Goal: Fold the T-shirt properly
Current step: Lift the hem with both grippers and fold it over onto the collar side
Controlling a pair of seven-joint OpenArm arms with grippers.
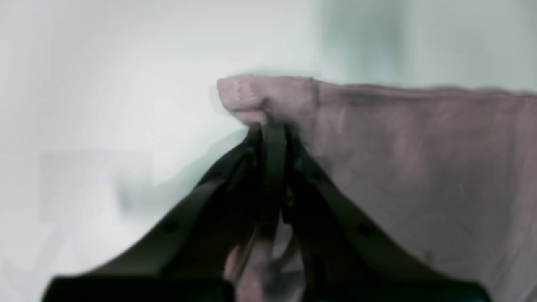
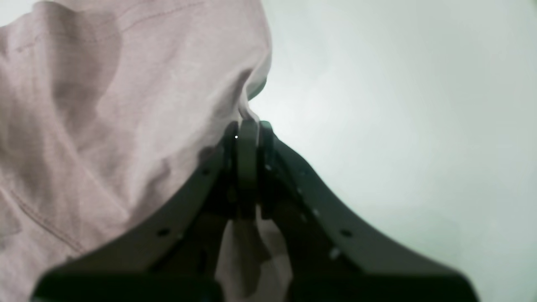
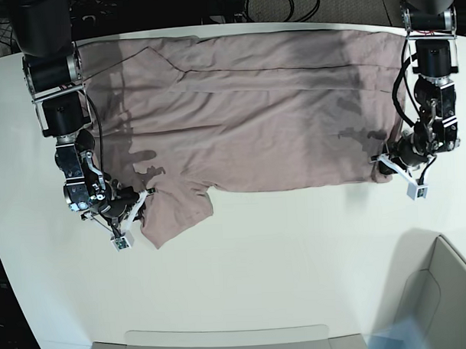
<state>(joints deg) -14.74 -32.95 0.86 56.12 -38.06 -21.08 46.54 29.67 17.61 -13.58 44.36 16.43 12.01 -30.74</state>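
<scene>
White worktop (image 3: 281,242) carries T-shirt (image 3: 246,105), spread flat along far edge, one sleeve flopped toward near side. Left gripper (image 1: 272,126) pinched closed on hemmed corner of T-shirt, near worktop's side edge. Right gripper (image 2: 248,126) clamped on sleeve-side fabric at opposite side; wrist view blurry, probably thin fold between jaws. Cables dangle beyond far edge.

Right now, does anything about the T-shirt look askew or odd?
Yes. The T-shirt lies mostly flat, but the sleeve by the right gripper is crumpled and sticks out below the straight edge. The left gripper pinches the opposite corner.
</scene>
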